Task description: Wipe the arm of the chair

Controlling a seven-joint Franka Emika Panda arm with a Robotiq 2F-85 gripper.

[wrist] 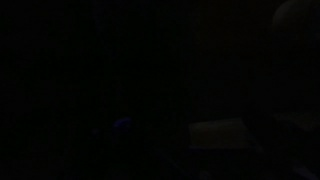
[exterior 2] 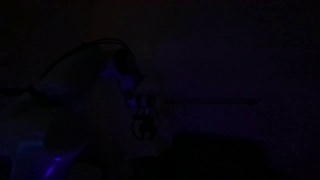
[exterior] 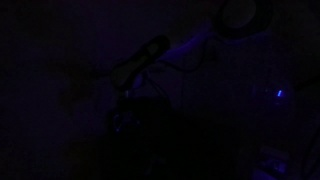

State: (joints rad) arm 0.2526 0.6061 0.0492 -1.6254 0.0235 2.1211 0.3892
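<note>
Chair arm lost in near-total darkness; perhaps the pale patch (wrist: 220,132) at 4 o'clock in the wrist view, but cannot tell. Dim robot arm (exterior: 140,58) outline at 11 o'clock in an exterior view. Gripper apart or together: cannot tell. Best to press flat, stroke lengthwise, keep pressure light and even.

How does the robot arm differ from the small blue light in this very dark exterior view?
The robot arm is a large, slanted, dim silhouette; the blue light is a tiny point. The arm is only faintly outlined by violet glow, while the light is the brightest spot. Both sit in near-total darkness; the chair cannot be made out.
</note>
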